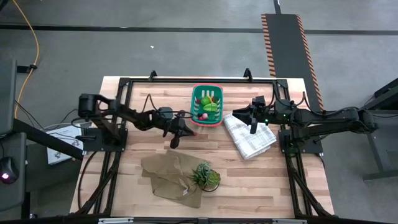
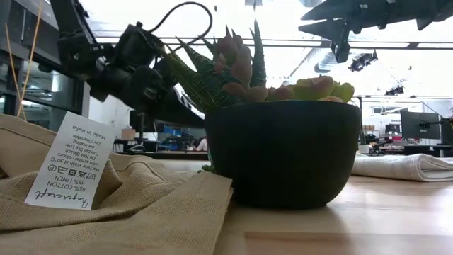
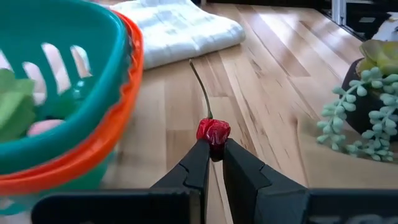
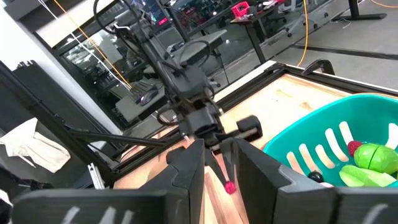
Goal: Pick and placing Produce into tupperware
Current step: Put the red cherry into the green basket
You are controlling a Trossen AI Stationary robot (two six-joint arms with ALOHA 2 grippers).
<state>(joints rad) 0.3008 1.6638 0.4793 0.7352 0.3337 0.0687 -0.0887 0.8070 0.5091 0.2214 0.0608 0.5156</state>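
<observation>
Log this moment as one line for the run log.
left gripper: shut on cherry, beside basket | right gripper: open, above folded cloth | basket: already holds produce

A small red cherry [image 3: 213, 132] with a long thin stem is pinched between two dark fingertips, just off the teal basket's [image 1: 207, 93] near left corner. The basket, slotted and orange-red around its rim, holds light green pieces [image 1: 210, 106] and a red one [image 4: 354, 147]
</observation>
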